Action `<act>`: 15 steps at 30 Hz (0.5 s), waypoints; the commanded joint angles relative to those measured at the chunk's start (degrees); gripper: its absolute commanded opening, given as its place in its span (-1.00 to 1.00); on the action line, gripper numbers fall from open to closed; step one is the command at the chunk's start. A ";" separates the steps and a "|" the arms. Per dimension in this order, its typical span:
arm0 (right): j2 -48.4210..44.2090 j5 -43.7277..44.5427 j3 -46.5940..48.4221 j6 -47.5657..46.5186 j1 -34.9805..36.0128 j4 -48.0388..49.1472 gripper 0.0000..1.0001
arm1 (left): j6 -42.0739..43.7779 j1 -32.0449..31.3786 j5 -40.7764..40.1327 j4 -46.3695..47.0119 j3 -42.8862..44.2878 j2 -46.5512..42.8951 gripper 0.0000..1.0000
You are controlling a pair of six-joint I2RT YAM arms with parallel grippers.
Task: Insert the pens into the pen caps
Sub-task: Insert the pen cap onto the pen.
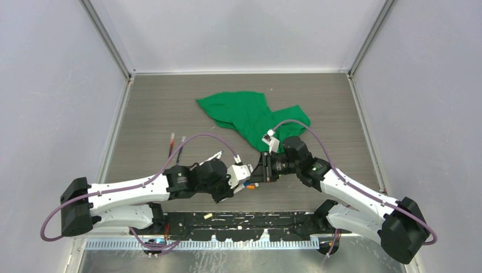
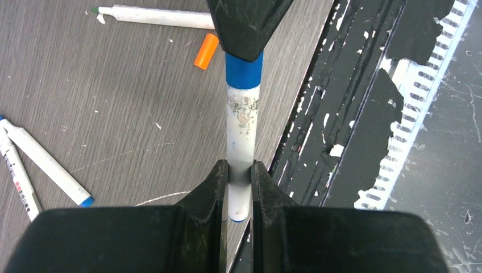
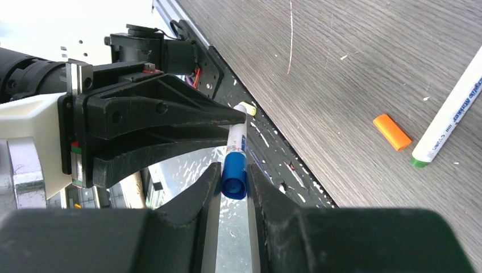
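Note:
My left gripper (image 2: 240, 170) is shut on the rear end of a white pen (image 2: 241, 131), held in the air over the table's near edge. The pen's far end sits in a blue pen cap (image 3: 234, 173). My right gripper (image 3: 233, 170) is shut on that cap, facing the left gripper (image 3: 241, 117) tip to tip. From above, both grippers (image 1: 245, 179) (image 1: 258, 173) meet at centre front. On the table lie an orange cap (image 2: 206, 51), a green-tipped pen (image 2: 159, 16) and two blue-ended pens (image 2: 48, 165).
A crumpled green cloth (image 1: 250, 114) lies behind the right arm. Two more pens (image 1: 171, 141) lie at the left. A pale yellow cap (image 3: 248, 108) rests on the black base rail (image 1: 250, 219) along the near edge. Grey walls close in the table.

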 commanded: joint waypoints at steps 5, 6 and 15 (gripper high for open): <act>-3.67 6.90 10.65 -8.15 0.63 -18.29 -0.74 | -0.99 0.33 0.30 14.73 4.74 -4.38 0.07; -3.89 7.21 11.75 -8.92 -0.15 -19.70 -0.74 | -1.60 0.33 -0.05 13.78 4.09 -5.27 0.23; -4.75 1.49 13.26 -7.86 -3.50 -19.13 -0.74 | -8.72 0.35 0.48 8.75 1.40 -6.78 0.64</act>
